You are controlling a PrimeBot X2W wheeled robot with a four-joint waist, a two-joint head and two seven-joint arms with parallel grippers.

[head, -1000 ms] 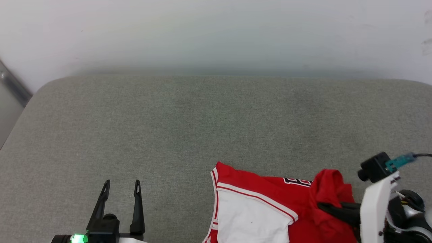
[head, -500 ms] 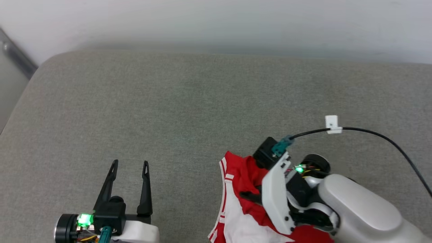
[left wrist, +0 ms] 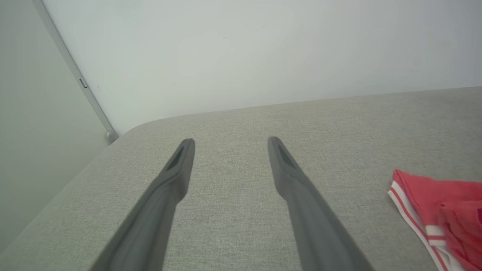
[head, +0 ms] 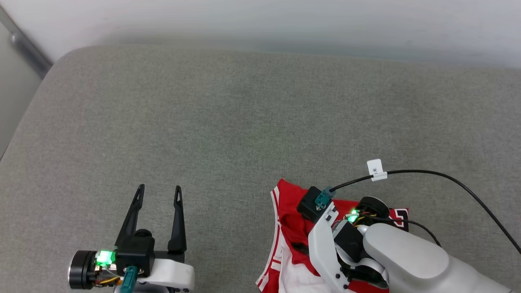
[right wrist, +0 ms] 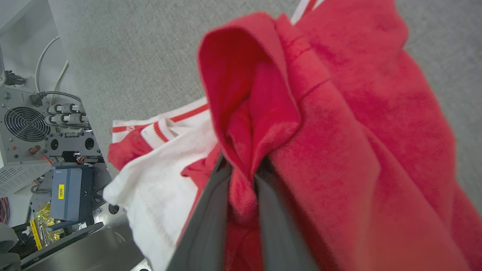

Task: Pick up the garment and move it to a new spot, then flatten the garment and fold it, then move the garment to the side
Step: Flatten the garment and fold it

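Note:
The garment (head: 290,198), a red jersey shirt with a white sleeve and striped trim, lies bunched at the near right of the grey cushion (head: 244,122). My right gripper (head: 300,246) reaches over it and is shut on a fold of its red cloth. In the right wrist view, the right gripper (right wrist: 243,169) pinches that fold of the garment (right wrist: 339,113), with the white sleeve (right wrist: 162,180) hanging to the left. My left gripper (head: 159,191) stands open and holds nothing at the near left. From the left wrist, the left gripper (left wrist: 231,143) hovers over bare cushion, and the garment (left wrist: 433,192) sits at the right edge.
A pale wall (head: 260,20) rises behind the cushion, with a metal strip (head: 24,49) at its left corner. The cushion's rounded left edge (head: 24,118) drops away. A black cable (head: 447,177) arcs from my right wrist. The robot's base electronics (right wrist: 41,143) show beyond the cushion's near edge.
The head camera has shifted. My right gripper has carried the held red fold leftward across the garment, and its forearm now covers much of the shirt. The left gripper stays open.

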